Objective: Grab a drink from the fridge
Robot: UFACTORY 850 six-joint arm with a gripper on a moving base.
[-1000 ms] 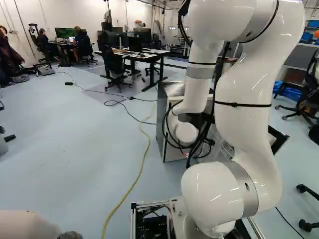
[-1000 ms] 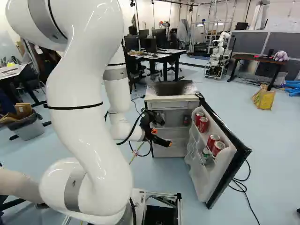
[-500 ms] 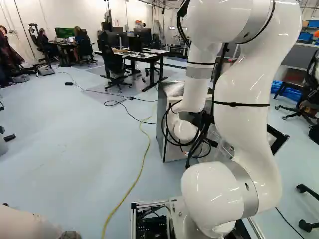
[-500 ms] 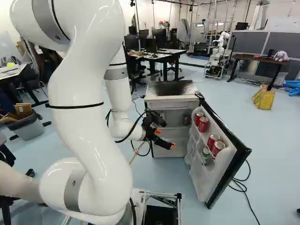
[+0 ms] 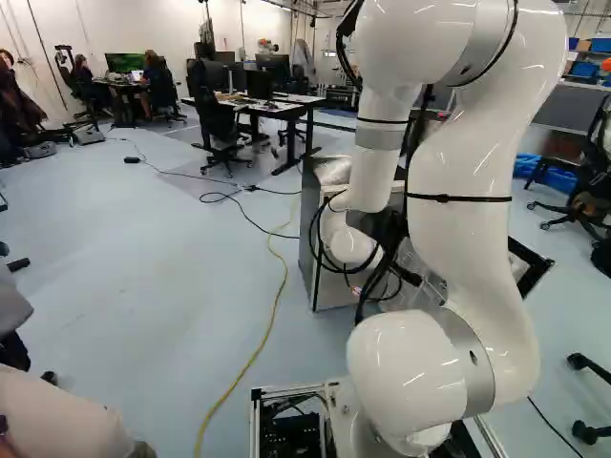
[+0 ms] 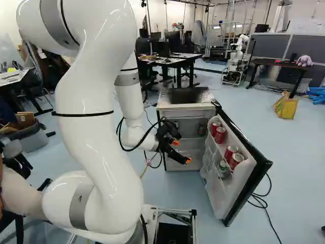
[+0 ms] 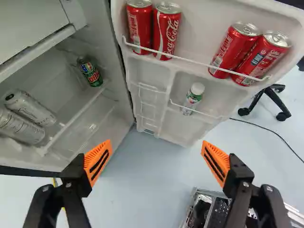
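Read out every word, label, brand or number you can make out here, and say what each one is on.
"Coca-Cola": on the red can second from the hinge in the fridge door.
Too partial or blurred to read surely: the other red cans, the green can, the silver cans.
Too small: the bottle's label, the mark on the white arm.

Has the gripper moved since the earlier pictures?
Yes, slightly: in the right base view, the gripper has shifted a little down and toward the open fridge door, which stands where it did.
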